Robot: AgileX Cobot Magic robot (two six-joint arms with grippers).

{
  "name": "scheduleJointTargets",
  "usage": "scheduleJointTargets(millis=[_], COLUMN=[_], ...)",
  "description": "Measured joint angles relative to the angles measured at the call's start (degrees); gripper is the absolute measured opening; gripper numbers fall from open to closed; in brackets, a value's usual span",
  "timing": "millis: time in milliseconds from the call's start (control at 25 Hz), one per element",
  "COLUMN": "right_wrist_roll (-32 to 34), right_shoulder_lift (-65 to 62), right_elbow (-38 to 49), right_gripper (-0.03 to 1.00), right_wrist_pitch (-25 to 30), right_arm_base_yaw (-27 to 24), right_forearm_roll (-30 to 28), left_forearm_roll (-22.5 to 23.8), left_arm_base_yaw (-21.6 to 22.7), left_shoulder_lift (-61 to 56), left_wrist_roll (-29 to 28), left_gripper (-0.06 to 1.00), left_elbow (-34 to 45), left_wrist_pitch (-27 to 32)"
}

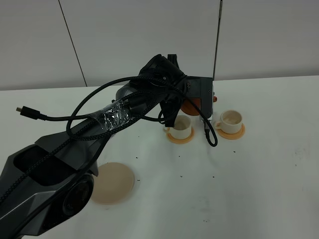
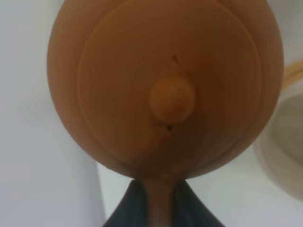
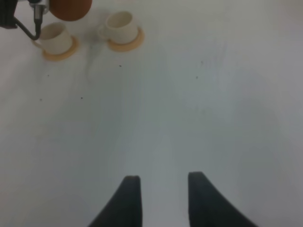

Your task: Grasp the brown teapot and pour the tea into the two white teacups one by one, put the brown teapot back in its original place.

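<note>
L claw [image 2: 158,208] clamps brown teapot [image 2: 165,90] by handle; arm [image 1: 119,117] hides most of pot; R claw [image 3: 164,187] agape.

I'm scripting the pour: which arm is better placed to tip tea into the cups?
Left. The left gripper is shut on the brown teapot, right by a white teacup. The right gripper is open, empty, well away from the cups.

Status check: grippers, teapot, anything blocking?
Left gripper shut on brown teapot handle, pot aloft by the teacups. Right gripper open, empty. Coaster vacant. Cable loop dangles between cups.
</note>
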Motion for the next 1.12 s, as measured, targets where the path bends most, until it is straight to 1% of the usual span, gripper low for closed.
scheduleJointTargets(millis=[160,640,880,1120], right_wrist_roll=[0.00,0.06,0.01,0.01], right_shoulder_lift=[0.00,0.00,0.00,0.00], right_elbow=[0.00,0.00,0.00,0.00], right_gripper=[0.24,0.24,0.24,0.24], right_wrist_pitch=[0.00,0.00,0.00,0.00], right_arm_base_yaw=[0.00,0.00,0.00,0.00], right_forearm_roll=[0.00,0.00,0.00,0.00], left_forearm_roll=[0.10,0.45,3.10,3.29], left_arm_base_yaw=[0.00,-1.41,-1.46,-1.46], left_shoulder_lift=[0.00,0.24,0.24,1.07], left_wrist_roll=[1.78,5.99,7.70,8.67], left_gripper=[0.18,0.18,0.18,0.18], left_elbow=[0.00,0.00,0.00,-0.01], left_wrist_pitch=[-2.44,-6.44,-8.27,-11.08])
